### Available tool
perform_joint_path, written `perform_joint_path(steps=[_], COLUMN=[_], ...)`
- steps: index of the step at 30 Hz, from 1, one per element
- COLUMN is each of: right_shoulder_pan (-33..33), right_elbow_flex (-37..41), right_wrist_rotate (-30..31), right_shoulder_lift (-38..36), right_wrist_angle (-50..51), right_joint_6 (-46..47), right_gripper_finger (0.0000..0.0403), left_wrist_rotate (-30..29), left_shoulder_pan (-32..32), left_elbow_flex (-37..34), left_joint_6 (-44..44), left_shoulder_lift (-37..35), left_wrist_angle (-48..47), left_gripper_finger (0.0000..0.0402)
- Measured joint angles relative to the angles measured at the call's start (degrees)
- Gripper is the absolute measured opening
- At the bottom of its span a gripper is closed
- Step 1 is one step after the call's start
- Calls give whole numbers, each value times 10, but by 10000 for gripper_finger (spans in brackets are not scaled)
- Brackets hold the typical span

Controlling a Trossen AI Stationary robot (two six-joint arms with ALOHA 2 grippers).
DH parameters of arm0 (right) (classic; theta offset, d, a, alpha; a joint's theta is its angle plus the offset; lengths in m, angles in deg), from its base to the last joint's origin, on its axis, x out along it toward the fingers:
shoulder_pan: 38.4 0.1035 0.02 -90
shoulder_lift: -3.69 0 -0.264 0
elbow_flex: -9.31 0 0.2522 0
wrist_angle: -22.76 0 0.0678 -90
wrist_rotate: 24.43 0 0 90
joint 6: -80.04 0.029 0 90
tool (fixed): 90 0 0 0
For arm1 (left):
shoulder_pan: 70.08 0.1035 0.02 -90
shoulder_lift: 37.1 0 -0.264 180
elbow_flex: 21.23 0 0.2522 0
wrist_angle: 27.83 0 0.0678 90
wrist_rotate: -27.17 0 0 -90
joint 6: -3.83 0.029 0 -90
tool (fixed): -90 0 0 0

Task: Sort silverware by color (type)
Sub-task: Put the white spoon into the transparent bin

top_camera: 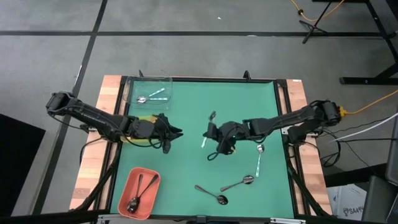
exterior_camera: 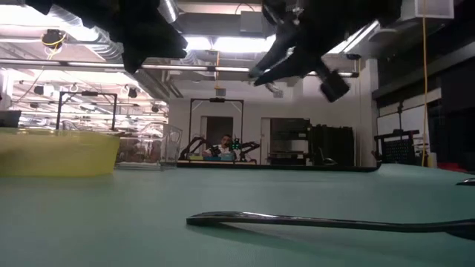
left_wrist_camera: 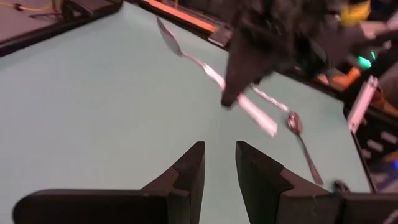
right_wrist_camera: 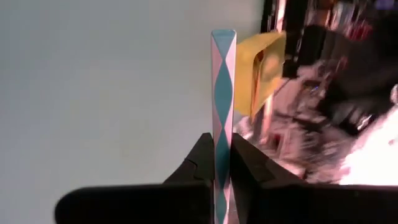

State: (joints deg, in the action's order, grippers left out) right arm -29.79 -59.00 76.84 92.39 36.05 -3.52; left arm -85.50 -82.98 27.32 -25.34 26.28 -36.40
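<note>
My right gripper (top_camera: 210,132) hovers over the middle of the green mat, shut on a silver spoon (top_camera: 204,140). The spoon's bowl (top_camera: 212,116) points toward the far edge. My left gripper (top_camera: 176,131) floats just left of it, empty, fingers a little apart (left_wrist_camera: 219,171), beside the yellow-green tray (top_camera: 140,138). Silver spoons (top_camera: 155,96) lie in the clear tray (top_camera: 149,81). Dark spoons (top_camera: 138,196) lie in the salmon tray (top_camera: 127,186). On the mat lie one silver spoon (top_camera: 259,159) and two dark ones (top_camera: 238,183) (top_camera: 211,195). My right gripper pinches the silver spoon's thin handle (right_wrist_camera: 222,118) between its two fingers (right_wrist_camera: 200,155). The left wrist view shows the fingers (left_wrist_camera: 239,74) coming down from above, across the handle (left_wrist_camera: 214,76) near its middle. The spoon is lifted clear of the mat and roughly level.
The mat's wooden border (top_camera: 111,93) and black frame ring the work area. A dark spoon (exterior_camera: 312,220) lies close to the low camera at the near edge. Open green mat (top_camera: 186,168) stretches between the salmon tray and the loose spoons.
</note>
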Motion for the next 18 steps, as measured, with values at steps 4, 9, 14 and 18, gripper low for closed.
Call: perform_joint_path(steps=[4, 9, 14, 18], right_shoulder_pan=[0, 0, 0, 0], right_elbow_flex=[0, 0, 0, 0], right_wrist_rotate=[31, 48, 50, 46], right_shoulder_lift=[33, 60, 69, 69], right_wrist_angle=[-36, -70, -118, -135], right_joint_6=[-121, -190, -209, -215], right_gripper_finger=[16, 16, 16, 16], left_wrist_rotate=[-6, 15, 39, 44], left_shoulder_pan=[26, 60, 85, 94], left_elbow_flex=[0, 0, 1, 0], left_joint_6=[-33, -91, -113, -112], left_shoulder_lift=[0, 4, 37, 74], left_wrist_angle=[23, 55, 91, 136], left_gripper_finger=[85, 85, 85, 85])
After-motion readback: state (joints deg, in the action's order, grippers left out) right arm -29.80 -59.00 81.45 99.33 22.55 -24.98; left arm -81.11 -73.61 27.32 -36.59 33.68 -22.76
